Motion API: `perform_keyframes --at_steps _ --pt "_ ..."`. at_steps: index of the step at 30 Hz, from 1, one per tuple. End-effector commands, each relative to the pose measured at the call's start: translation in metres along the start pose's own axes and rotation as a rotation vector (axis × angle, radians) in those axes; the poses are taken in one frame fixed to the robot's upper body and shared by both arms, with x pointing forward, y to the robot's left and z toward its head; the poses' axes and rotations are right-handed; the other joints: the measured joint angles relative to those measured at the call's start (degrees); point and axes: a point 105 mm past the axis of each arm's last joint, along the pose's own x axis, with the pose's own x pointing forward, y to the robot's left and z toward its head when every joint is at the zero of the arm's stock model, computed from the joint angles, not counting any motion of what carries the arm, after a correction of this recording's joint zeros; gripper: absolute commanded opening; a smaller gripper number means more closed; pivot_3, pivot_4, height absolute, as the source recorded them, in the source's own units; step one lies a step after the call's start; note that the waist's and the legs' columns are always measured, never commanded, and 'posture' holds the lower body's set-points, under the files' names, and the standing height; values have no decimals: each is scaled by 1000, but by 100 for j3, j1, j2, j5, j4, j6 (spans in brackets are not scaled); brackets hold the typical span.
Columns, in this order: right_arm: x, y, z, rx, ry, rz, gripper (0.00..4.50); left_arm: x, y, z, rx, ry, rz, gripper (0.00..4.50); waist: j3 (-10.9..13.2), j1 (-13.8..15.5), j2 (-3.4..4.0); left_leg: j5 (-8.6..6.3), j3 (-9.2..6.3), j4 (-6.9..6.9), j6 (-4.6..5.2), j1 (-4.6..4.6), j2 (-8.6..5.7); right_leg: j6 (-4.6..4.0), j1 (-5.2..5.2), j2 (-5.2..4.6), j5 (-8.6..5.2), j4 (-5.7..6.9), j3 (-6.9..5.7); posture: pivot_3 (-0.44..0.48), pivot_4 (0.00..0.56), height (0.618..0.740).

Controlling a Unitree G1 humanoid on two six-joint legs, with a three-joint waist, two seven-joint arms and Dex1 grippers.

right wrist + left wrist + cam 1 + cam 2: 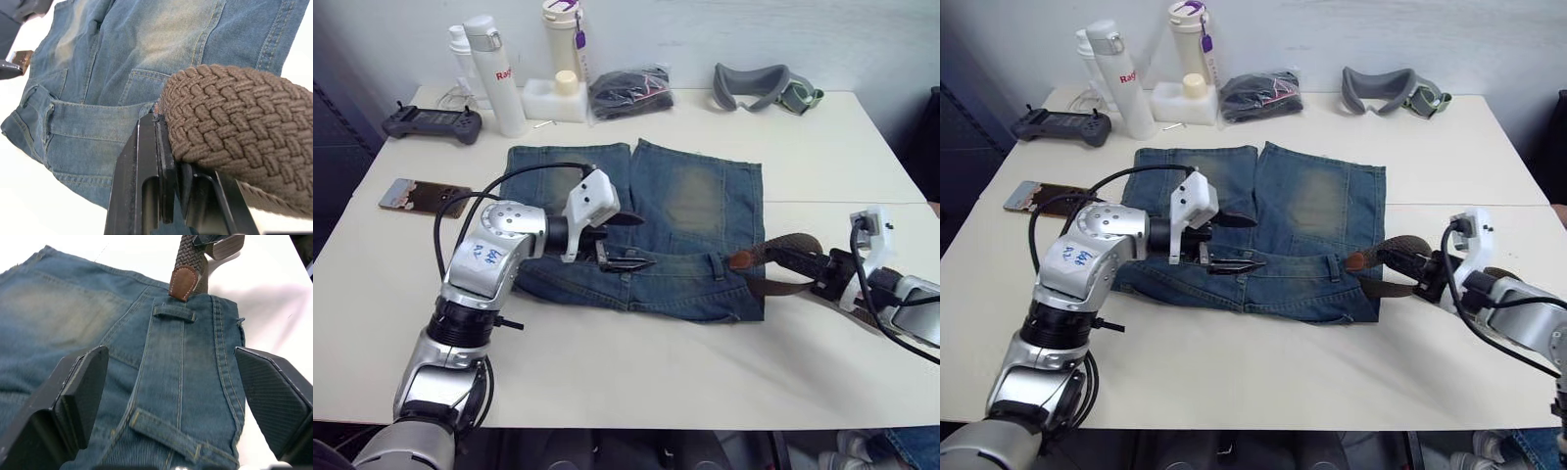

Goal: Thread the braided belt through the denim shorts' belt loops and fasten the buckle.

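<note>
2 arms show in the left eye view. We see the left arm bent inward so that the left gripper (625,240) lies over the middle of the denim shorts (695,211), its black fingers spread apart above the waistband with nothing between them. The right gripper (818,264) sits just off the shorts' right edge, clamped on the braided belt (788,250), which arches up from it; the reddish-brown leather tip (740,260) rests at the waistband's right end. The shorts lie flat near the middle of the white table (636,362), with bare table along the near edge and to the right. Far off stand bottles (499,73), a black bundle in a bag (628,90), a grey mask (764,86) and a controller (433,122); a phone (423,196) lies left of the shorts. The right arm is cut off at the picture's edge.

In the left wrist view, the 2 fingers (80,391) stand wide apart on either side of the waistband, and we see 2 belt loops (174,313). The leather tip touches the waistband just beyond the farther loop, not yet under it.

In the right wrist view, the fingers (146,171) pinch the woven strap, which hides much of the scene. We cannot make out the buckle.
</note>
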Motion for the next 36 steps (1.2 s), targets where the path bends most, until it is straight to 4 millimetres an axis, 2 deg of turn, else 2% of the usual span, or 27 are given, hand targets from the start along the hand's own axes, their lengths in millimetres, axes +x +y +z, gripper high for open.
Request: perform_keyframes --at_steps 1,8,12,18,21,24,28,30,31,33,34,35,36 --pt "4 5 2 5 7 53 0 -10 -3 5 -2 -16 44 4472 0 2 0 0 0 -2 0 -1 0 0 -1 -1 0 0 1 0 150 735" --pt "22 3 -14 9 73 73 0 -17 -4 0 -16 5 82 4472 0 3 0 2 -1 0 -3 -2 0 0 -2 -5 0 4 2 0 150 735" --pt "36 16 -24 33 91 139 0 -21 -2 1 -19 -3 109 4472 0 -3 0 3 0 -3 -6 0 0 0 -4 -3 0 5 2 0 150 735" --pt "49 19 -43 81 109 162 0 -21 -4 0 -22 -2 119 4472 0 -4 0 4 2 -5 -8 -1 2 0 -8 -2 0 9 1 0 150 735" --pt "56 24 -46 113 97 187 0 -15 -7 -1 -21 0 104 4472 -1 -4 -1 4 3 -5 -7 0 1 0 -7 -2 0 18 0 0 150 735" --pt "60 21 -49 112 89 163 0 -7 -11 -1 -7 1 77 4472 -1 -11 0 4 7 -5 -8 0 1 0 -11 -1 0 40 1 0 150 735" --pt "56 20 -46 146 75 183 0 8 -14 2 30 -2 37 4472 -1 -5 0 4 11 -4 -8 0 1 0 -14 0 0 42 -2 0 150 735" --pt "53 20 -42 151 60 185 846 15 -15 2 61 5 24 4500 -1 -3 0 4 12 -4 -8 0 1 0 -14 0 0 43 -2 0 150 735" --pt "51 20 -41 148 54 185 1032 17 -15 2 73 7 19 4500 -1 -1 0 4 13 -4 -8 0 1 0 -14 0 0 43 -2 0 150 735" --pt "43 22 -36 118 46 193 1806 23 -17 2 89 5 1 4500 -1 0 0 4 15 -4 -7 0 0 0 -14 1 0 43 -3 0 150 735" --pt "37 29 -35 66 55 219 2315 25 -18 2 89 2 -14 4500 -1 1 0 4 16 -4 -7 0 0 0 -14 1 0 42 -2 0 150 735" --pt "34 34 -35 28 64 238 2586 26 -19 2 89 0 -24 4500 0 9 1 3 18 -4 -6 1 0 0 -14 1 0 42 -3 0 150 735" --pt "30 37 -36 -26 73 244 3057 28 -20 2 95 0 -36 4500 0 11 2 3 19 -3 -6 -2 -2 0 -18 1 0 44 -3 0 150 735"
